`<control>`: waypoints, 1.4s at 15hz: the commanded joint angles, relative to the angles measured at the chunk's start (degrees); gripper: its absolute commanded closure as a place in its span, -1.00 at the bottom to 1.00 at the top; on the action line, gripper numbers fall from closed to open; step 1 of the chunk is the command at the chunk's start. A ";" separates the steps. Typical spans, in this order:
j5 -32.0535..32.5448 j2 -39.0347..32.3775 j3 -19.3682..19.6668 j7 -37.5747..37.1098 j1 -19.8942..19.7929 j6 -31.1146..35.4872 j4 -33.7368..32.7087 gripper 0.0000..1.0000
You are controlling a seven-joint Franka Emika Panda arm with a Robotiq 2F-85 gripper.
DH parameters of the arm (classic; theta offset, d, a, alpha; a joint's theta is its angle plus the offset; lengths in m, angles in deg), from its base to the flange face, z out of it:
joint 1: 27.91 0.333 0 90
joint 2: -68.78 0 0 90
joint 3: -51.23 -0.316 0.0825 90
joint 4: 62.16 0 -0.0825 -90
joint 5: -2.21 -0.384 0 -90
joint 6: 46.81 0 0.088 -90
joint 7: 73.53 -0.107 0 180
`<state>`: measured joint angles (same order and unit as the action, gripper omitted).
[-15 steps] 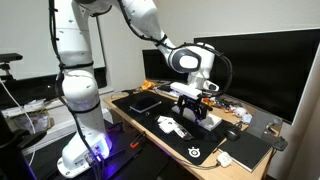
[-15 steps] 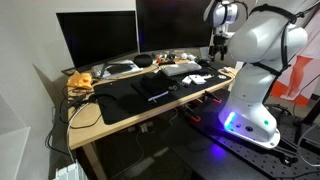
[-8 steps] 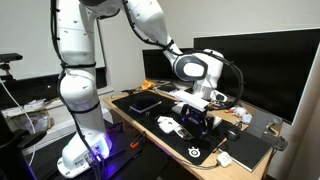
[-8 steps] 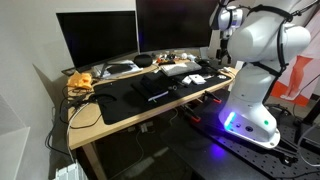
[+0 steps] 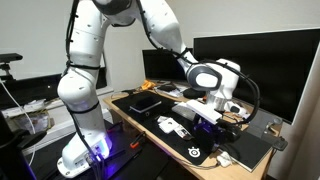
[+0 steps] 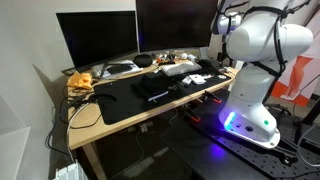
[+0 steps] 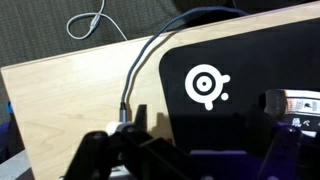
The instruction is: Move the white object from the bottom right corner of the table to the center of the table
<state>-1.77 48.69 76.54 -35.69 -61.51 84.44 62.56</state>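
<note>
Over the last second the arm (image 5: pixel 150 25) has swung across the desk (image 5: pixel 119 110). Its upper section, upright before, now leans toward the monitor side. The pincer (image 5: pixel 207 120) has travelled along the black mat (image 5: pixel 180 142), leaving the middle of it and ending nearer the white object (image 5: pixel 224 158) at the desk's corner. In an exterior view the wrist (image 6: pixel 227 21) has slid further behind the robot's white body (image 6: pixel 258 50).
</note>
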 commanded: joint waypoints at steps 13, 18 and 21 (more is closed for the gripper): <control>-1.23 -7.77 -7.24 0.06 -12.51 -1.20 -11.16 -1.00; -0.60 -11.01 -9.81 -0.58 -13.89 -0.81 -13.65 -1.00; -0.35 -12.47 -10.45 -0.53 -14.64 -1.35 -14.95 -1.00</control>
<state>-2.35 37.50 67.27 -35.79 -74.47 84.37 49.76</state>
